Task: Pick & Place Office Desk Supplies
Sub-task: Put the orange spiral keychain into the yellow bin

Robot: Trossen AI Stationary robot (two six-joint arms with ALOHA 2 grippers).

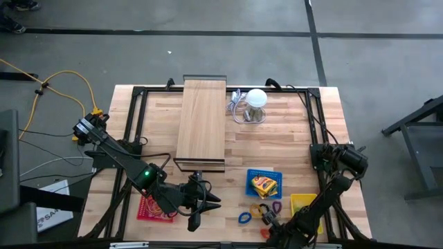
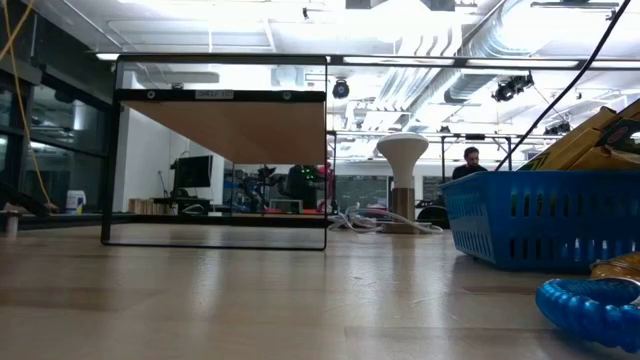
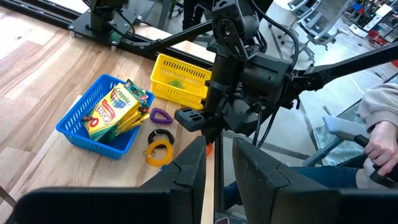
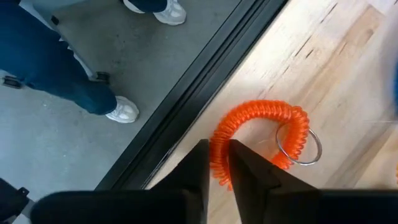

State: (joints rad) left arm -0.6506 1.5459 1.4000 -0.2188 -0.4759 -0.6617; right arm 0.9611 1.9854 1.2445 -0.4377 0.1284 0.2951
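An orange coiled loop clip point(image 4: 261, 121) with a metal ring point(image 4: 300, 147) lies on the table by its near edge. My right gripper point(image 4: 217, 152) is over it at the near right point(image 1: 266, 229), shut on the coil. A yellow loop point(image 3: 160, 152), a purple loop point(image 3: 160, 116) and a blue loop point(image 1: 244, 218) lie flat close by. Printed yellow packs point(image 3: 115, 109) sit in a blue basket point(image 3: 74, 127). My left gripper point(image 3: 218, 168) hangs open above the table's near middle point(image 1: 197, 211), with nothing between its fingers. My right gripper pinches one side of the orange coil's loop point(image 4: 219, 167) between its two fingers. The fingers come steeply from above and lie across the coil's strand. The rest of the loop and its metal ring lie flat on the table.
A yellow basket point(image 1: 304, 205) stands right of the loops and a red basket point(image 1: 154, 206) at the near left. A wooden board on a black frame point(image 1: 202, 121) and a white round object point(image 1: 257, 98) stand farther back. A person's legs point(image 4: 56, 68) are beside the near edge.
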